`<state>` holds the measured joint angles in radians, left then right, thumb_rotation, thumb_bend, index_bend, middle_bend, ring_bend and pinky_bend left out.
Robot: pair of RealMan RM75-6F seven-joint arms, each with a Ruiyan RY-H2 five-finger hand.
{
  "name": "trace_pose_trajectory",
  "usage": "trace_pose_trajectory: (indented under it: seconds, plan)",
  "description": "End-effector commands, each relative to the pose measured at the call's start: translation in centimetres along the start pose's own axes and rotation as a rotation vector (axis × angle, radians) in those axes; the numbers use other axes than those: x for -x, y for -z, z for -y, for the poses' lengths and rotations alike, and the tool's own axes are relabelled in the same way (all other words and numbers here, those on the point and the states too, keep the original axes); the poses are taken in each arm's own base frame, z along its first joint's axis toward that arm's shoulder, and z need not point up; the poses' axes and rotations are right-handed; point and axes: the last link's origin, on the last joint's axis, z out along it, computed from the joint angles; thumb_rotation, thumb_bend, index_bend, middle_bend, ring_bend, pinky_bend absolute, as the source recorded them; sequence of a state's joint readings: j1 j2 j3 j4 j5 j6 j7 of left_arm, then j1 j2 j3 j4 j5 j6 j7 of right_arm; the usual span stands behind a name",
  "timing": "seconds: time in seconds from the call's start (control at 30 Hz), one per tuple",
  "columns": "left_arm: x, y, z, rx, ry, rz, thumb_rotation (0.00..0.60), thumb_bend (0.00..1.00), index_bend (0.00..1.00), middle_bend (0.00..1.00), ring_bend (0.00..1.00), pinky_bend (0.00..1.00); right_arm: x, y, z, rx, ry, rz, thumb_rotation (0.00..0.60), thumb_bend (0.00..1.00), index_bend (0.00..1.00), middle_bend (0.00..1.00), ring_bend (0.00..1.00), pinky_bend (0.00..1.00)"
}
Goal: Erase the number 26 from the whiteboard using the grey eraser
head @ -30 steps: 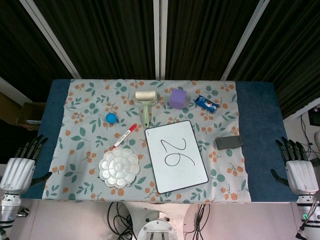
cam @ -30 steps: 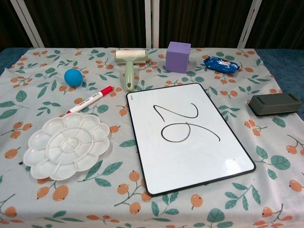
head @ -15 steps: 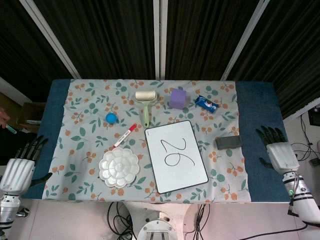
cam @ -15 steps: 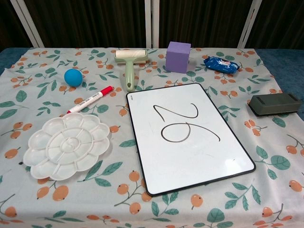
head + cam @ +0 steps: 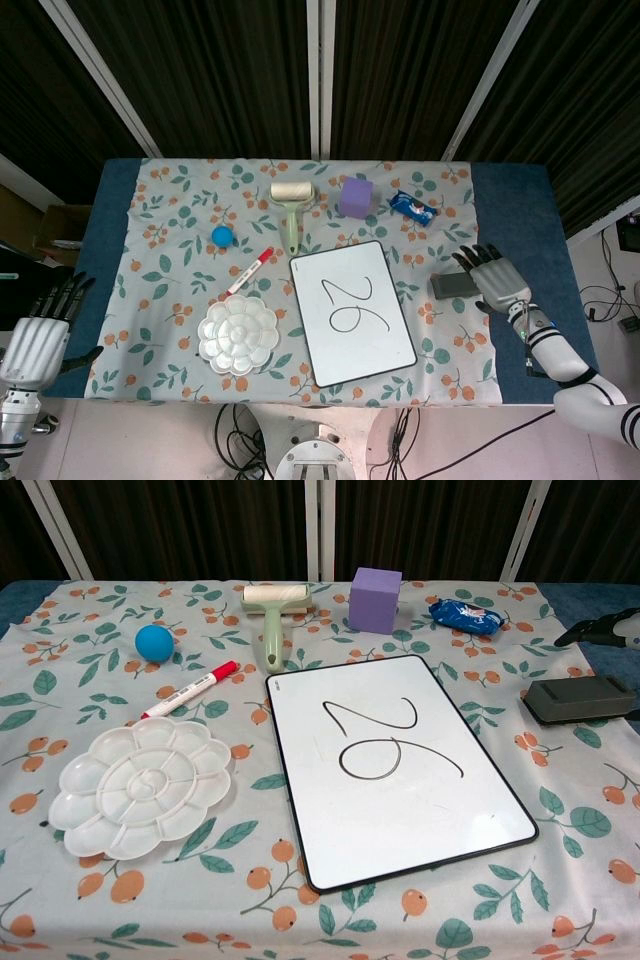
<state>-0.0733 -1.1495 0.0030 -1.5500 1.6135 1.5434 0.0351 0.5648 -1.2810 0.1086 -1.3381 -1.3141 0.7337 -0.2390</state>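
The whiteboard (image 5: 352, 312) (image 5: 400, 764) lies in the middle of the floral cloth with "26" written on it in black. To its right lies the grey eraser (image 5: 455, 285) (image 5: 578, 698). My right hand (image 5: 498, 281) hovers over the eraser's right end with its fingers spread and nothing in it; in the chest view only its fingertips (image 5: 598, 627) show at the right edge, above the eraser. My left hand (image 5: 40, 338) stays open off the table's front left corner, far from the board.
Left of the board lie a white flower-shaped palette (image 5: 238, 333), a red marker (image 5: 250, 270) and a blue ball (image 5: 222, 236). Behind the board are a lint roller (image 5: 292, 211), a purple cube (image 5: 356, 197) and a blue packet (image 5: 413, 207).
My right hand has moved in from the table's front right corner to just over the eraser's right end. The left hand and all objects have stayed put.
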Motion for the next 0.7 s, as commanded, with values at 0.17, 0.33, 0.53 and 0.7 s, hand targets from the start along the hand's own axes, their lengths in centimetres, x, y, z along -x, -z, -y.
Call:
trace_pose_trajectory:
  seconds: [0.17,0.33,0.53,0.7]
  plan:
    - [0.2,0.0,0.4,-0.005,0.006,0.014,0.600,0.00,0.03,0.04,0.03,0.18,1.0,-1.6,1.7,-0.004,-0.041,-0.018,0.600,0.18,0.00,0.02,0.00,0.00]
    - [0.0,0.2,0.7,-0.009,0.012,0.022,0.600,0.00,0.03,0.04,0.04,0.18,1.0,-1.8,2.2,-0.023,-0.070,-0.051,0.600,0.18,0.00,0.12,0.06,0.00]
    - [-0.2,0.4,0.9,-0.010,0.010,0.018,0.600,0.00,0.03,0.04,0.04,0.18,0.7,-1.7,2.3,-0.044,-0.083,-0.051,0.600,0.18,0.10,0.16,0.08,0.06]
    - [0.0,0.4,0.8,-0.007,0.014,0.022,0.600,0.00,0.03,0.04,0.04,0.18,0.8,-1.6,2.4,-0.046,-0.088,-0.046,0.600,0.18,0.19,0.22,0.14,0.14]
